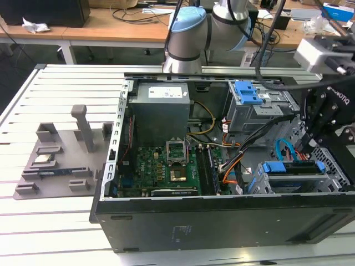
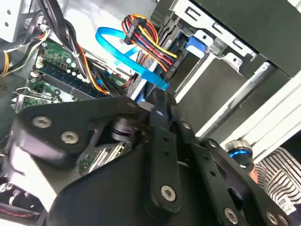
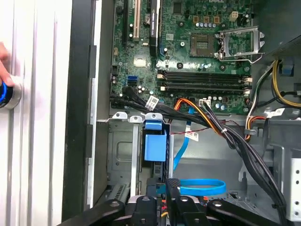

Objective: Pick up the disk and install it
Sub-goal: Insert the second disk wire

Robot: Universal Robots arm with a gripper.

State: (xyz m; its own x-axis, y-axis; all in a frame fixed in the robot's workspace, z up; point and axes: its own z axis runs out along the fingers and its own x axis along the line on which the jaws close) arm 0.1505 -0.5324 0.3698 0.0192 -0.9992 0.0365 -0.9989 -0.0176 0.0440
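The disk (image 1: pixel 291 169), silver-grey in a bright blue bracket, sits in the lower drive bay at the exterior view's right end of the open computer case (image 1: pixel 222 221). In the first wrist view I see the disk's blue bracket (image 3: pixel 155 146) edge-on in the bay. My black gripper (image 1: pixel 312 148) hangs just above the disk's end. Its fingers (image 3: pixel 172 184) stand close together with nothing visible between them. In the second wrist view a finger (image 2: pixel 158 110) points down beside the cables.
A blue data cable (image 3: pixel 202 187) and a bundle of power wires (image 2: pixel 150 40) lie close to the gripper. A grey drive cage with a blue latch (image 1: pixel 249 93) stands behind. A grey fixture (image 1: pixel 55 160) lies on the table. A hand (image 3: pixel 3 61) rests by a blue-lit button (image 2: pixel 237 154).
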